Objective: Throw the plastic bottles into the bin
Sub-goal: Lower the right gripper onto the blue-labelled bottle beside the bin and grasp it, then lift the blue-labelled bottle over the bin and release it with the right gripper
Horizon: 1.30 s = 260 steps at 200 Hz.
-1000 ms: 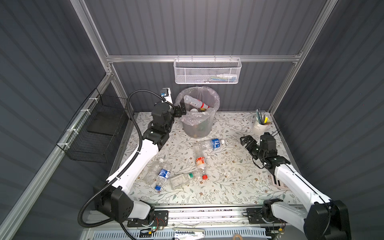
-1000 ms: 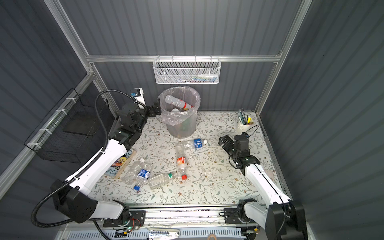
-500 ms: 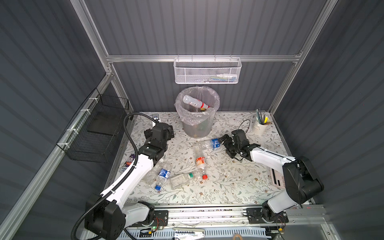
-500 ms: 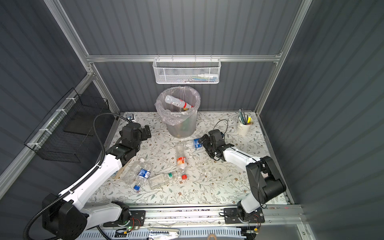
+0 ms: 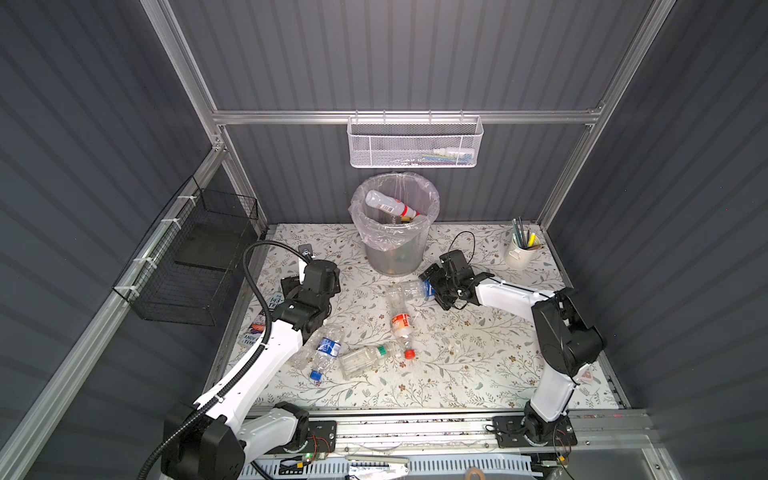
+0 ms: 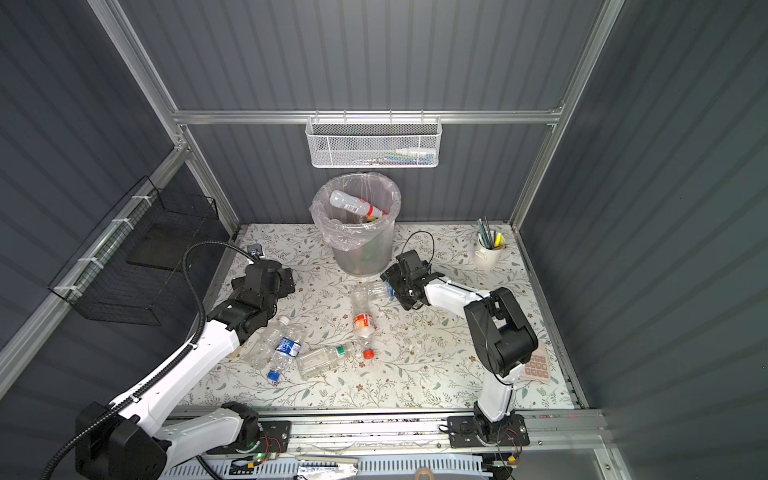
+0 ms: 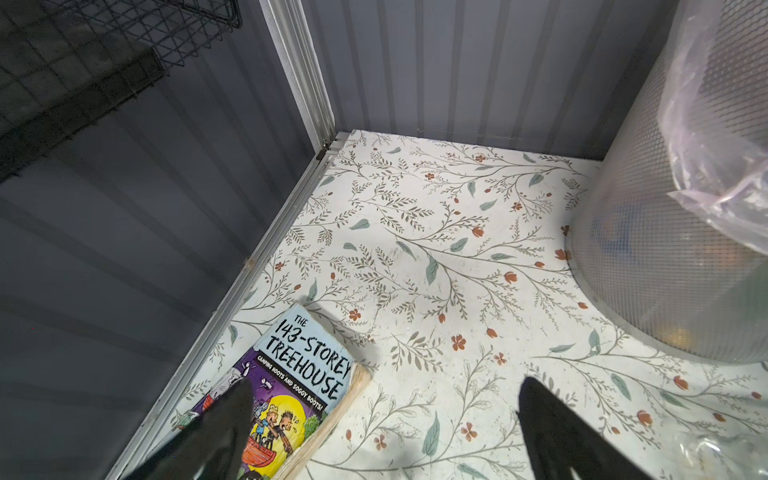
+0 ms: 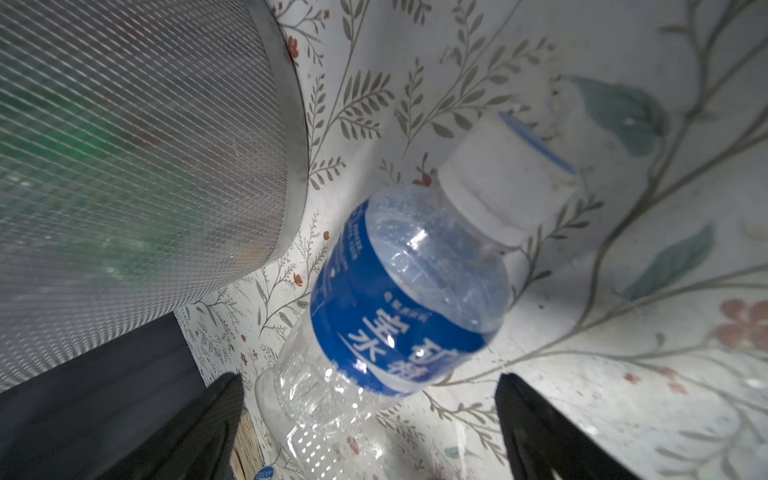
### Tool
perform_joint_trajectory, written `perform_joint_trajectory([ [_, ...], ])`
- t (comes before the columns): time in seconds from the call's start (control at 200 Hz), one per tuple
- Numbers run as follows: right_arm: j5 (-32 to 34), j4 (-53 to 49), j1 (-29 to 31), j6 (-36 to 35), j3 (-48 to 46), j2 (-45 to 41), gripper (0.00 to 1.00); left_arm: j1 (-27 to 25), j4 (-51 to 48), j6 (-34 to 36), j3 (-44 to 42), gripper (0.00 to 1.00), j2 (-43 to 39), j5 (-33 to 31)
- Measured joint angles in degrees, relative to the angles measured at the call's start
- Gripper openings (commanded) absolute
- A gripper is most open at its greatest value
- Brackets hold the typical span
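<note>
The bin (image 5: 395, 249) (image 6: 361, 249), grey mesh with a clear bag, stands at the back middle; a white bottle with a red cap (image 5: 388, 203) lies in it. My right gripper (image 8: 370, 382) (image 5: 432, 284) is open. Its fingers straddle a clear blue-labelled plastic bottle (image 8: 407, 291) (image 5: 409, 289) lying beside the bin, with gaps on both sides. My left gripper (image 7: 386, 384) (image 5: 293, 286) is open and empty, low over the table's left edge. Several more bottles lie mid-table: an orange-labelled one (image 5: 401, 324), a green-capped one (image 5: 361, 359) and a blue-labelled one (image 5: 326, 349).
A book (image 7: 286, 390) (image 5: 266, 320) lies under the left gripper by the left wall. A white cup of pens (image 5: 519, 251) stands at the back right. A white mesh basket (image 5: 415, 143) hangs on the back wall, a black wire basket (image 5: 195, 266) on the left wall.
My left arm has come down from the bin's rim to the table's left side. My right arm has swung in from the right to the blue-labelled bottle.
</note>
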Motion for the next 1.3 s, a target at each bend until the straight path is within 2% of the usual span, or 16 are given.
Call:
perform_joint_trajectory([
  [0.215, 0.35, -1.46, 0.02, -1.77, 2.27, 3.74, 0.84, 0.04, -2.08, -1.44, -0.72, 0.99, 0.0, -1.05],
  [0.415, 0.46, -2.51, -0.33, -4.24, 2.47, 5.57, 0.69, 0.04, -3.43, -1.95, -1.09, 0.99, 0.0, -1.49],
  [0.685, 0.66, -0.72, -2.08, -7.1, -0.24, 4.09, 0.55, 0.15, -3.58, -2.12, -1.2, 0.99, 0.0, -1.68],
  [0.81, 1.53, 0.44, -3.08, -8.24, -4.55, 0.59, 0.51, 0.15, -3.58, -2.69, -1.2, 0.99, 0.0, -1.68],
  [1.006, 3.45, 2.43, -4.63, -13.07, -9.03, -8.5, 0.53, 0.26, -3.67, -3.37, -1.2, 0.99, 0.04, -1.68],
  [1.191, 9.01, 4.55, -6.25, -21.0, -8.48, -23.43, 0.55, 0.5, -3.76, -3.98, -1.99, 0.99, 0.04, -1.68],
  [1.301, 13.05, 5.79, -7.17, -27.34, -4.52, -30.27, 0.56, 0.52, -3.78, -4.28, -2.84, 0.99, 0.04, -1.62],
])
